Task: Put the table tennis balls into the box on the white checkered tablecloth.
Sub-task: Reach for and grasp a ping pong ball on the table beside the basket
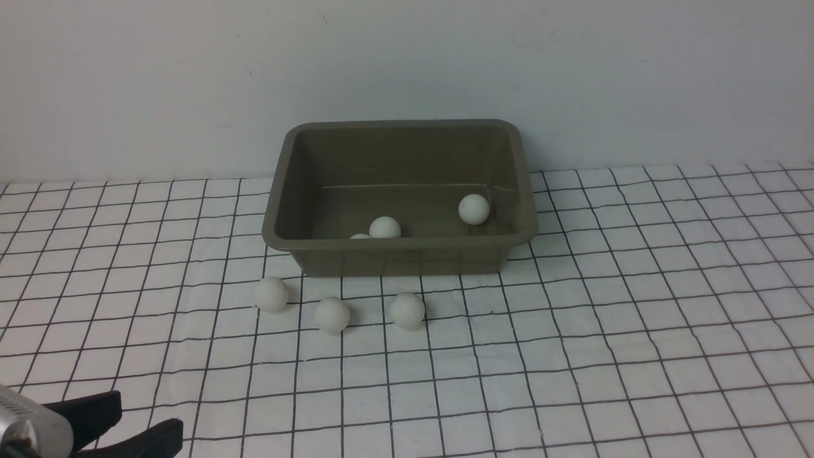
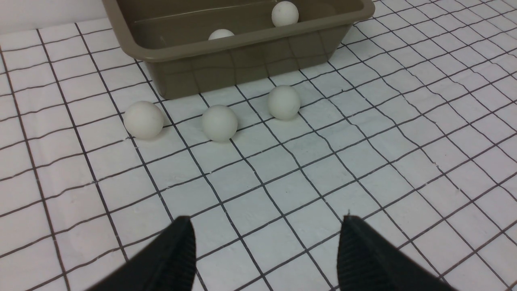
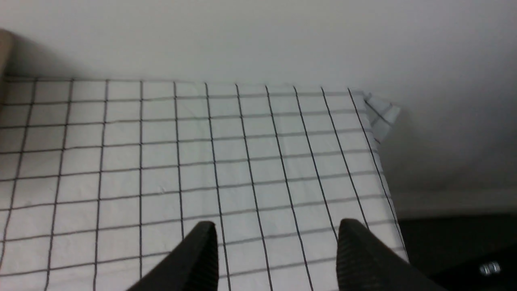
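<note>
Olive box point(image 1: 399, 257), long axis left-right

White checkered tablecloth point(image 1: 636, 318), slightly wrinkled — olive box point(image 1: 394, 259) on it, three white balls point(image 1: 332, 314) just before box.

Inside the box point(image 1: 399, 254), one of the table tennis balls point(image 1: 360, 236) is all but swallowed by the near wall, only a white sliver showing above the rim, and no print can be made out on any ball. The box's far side is cut off in the left wrist view. The left gripper point(image 1: 150, 416), well in front of the box, is clipped by the front view's corner, and a brown strip point(image 3: 3, 52) at the right wrist view's edge is cropped beyond identifying.
</note>
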`<state>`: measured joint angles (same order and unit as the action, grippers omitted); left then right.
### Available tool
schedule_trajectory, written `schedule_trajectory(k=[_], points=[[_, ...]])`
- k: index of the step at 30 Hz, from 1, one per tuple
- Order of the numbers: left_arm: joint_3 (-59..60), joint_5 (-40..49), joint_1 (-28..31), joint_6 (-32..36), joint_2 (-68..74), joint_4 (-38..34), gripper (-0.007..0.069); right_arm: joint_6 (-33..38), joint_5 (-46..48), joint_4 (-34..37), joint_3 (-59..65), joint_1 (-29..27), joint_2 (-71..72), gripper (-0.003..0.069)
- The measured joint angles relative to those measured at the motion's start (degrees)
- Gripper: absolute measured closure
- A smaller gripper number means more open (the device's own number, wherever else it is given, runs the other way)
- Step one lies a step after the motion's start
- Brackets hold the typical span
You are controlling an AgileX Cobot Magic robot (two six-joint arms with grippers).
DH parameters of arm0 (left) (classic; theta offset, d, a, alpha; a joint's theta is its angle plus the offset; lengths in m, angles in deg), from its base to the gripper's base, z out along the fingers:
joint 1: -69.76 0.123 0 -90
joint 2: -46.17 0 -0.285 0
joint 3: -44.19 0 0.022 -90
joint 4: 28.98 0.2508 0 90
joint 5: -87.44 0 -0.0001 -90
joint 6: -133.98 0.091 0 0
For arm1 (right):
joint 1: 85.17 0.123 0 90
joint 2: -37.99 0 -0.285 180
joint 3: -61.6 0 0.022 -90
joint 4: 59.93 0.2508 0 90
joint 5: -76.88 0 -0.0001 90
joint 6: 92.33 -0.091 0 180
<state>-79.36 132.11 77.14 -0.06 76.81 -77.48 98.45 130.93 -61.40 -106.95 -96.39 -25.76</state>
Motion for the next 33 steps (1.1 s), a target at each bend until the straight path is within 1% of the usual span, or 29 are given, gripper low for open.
schedule_trajectory(k=[2, 4, 6, 9, 12, 13, 14, 16, 18, 21, 23, 24, 27, 29, 30, 31, 32, 33], points=[[0.0, 0.0, 0.0, 0.0, 0.0, 0.0, 0.0195, -5.6, 3.3, -4.1, 0.0, 0.0, 0.0, 0.0304], [0.0, 0.0, 0.0, 0.0, 0.0, 0.0, 0.0195, -7.1, 3.6, -5.0, 0.0, 0.0, 0.0, 0.0315], [0.0, 0.0, 0.0, 0.0, 0.0, 0.0, 0.0195, -7.1, 3.4, -4.7, 0.0, 0.0, 0.0, 0.0319], [0.0, 0.0, 0.0, 0.0, 0.0, 0.0, 0.0195, -1.0, 0.7, 1.5, 0.1, 0.0, 0.0, 0.0323], [0.0, -0.3, 0.0, 0.1, 0.0, -0.7, 0.0195, 9.9, -0.7, 14.2, 1.6, 0.0, 0.0, 0.0323], [0.0, -0.4, 0.0, 0.1, 0.0, -0.9, 0.0195, 11.9, -0.7, 16.2, 2.0, 0.0, 0.0, 0.0323], [0.0, -0.4, 0.0, 0.1, 0.0, -0.9, 0.0195, 11.9, -0.7, 16.8, 2.2, 0.0, 0.0, 0.0323], [0.0, -0.7, 0.0, 0.7, 0.0, -2.4, 0.0195, 16.6, -0.9, 22.7, 4.2, 0.0, 0.0, 0.0323], [0.0, -1.0, 0.0, 1.7, 0.0, -3.5, 0.0195, 17.9, -1.4, 24.4, 5.6, 0.1, 0.0, 0.0323], [0.0, -1.1, 0.0, 3.9, 0.6, -5.1, 0.0195, 18.5, -2.1, 24.9, 6.9, 1.6, 0.0, 0.0323], [0.0, -1.4, 0.0, 4.8, 2.4, -6.7, 0.0195, 18.7, -2.6, 25.0, 7.1, 4.9, 0.0, 0.0323], [0.0, -1.4, 0.0, 4.8, 2.6, -6.9, 0.0195, 18.7, -2.6, 25.1, 7.1, 5.2, 0.0, 0.0323], [0.0, -1.5, 0.0, 5.9, 6.8, -9.0, 0.0195, 18.7, -2.7, 25.2, 7.2, 9.4, 0.0, 0.0323], [0.0, -1.8, 0.0, 9.8, 11.2, -11.8, 0.0195, 18.7, -2.7, 25.3, 7.2, 11.5, 0.0, 0.0323], [0.0, -2.1, 0.0, 12.7, 14.1, -14.1, 0.0195, 18.7, -2.7, 25.3, 7.2, 12.1, 0.0, 0.0323], [0.0, -2.7, 0.0, 16.0, 16.5, -17.4, 0.0195, 18.7, -2.7, 25.3, 7.2, 13.6, 0.0, 0.0323], [0.0, -2.9, 0.0, 17.8, 17.8, -20.1, 0.0195, 18.7, -2.7, 25.3, 7.2, 14.3, 0.0, 0.0323], [0.0, -3.0, 0.0, 21.6, 20.2, -24.5, 0.0195, 18.7, -2.8, 25.4, 7.2, 14.7, 0.0, 0.0323]])
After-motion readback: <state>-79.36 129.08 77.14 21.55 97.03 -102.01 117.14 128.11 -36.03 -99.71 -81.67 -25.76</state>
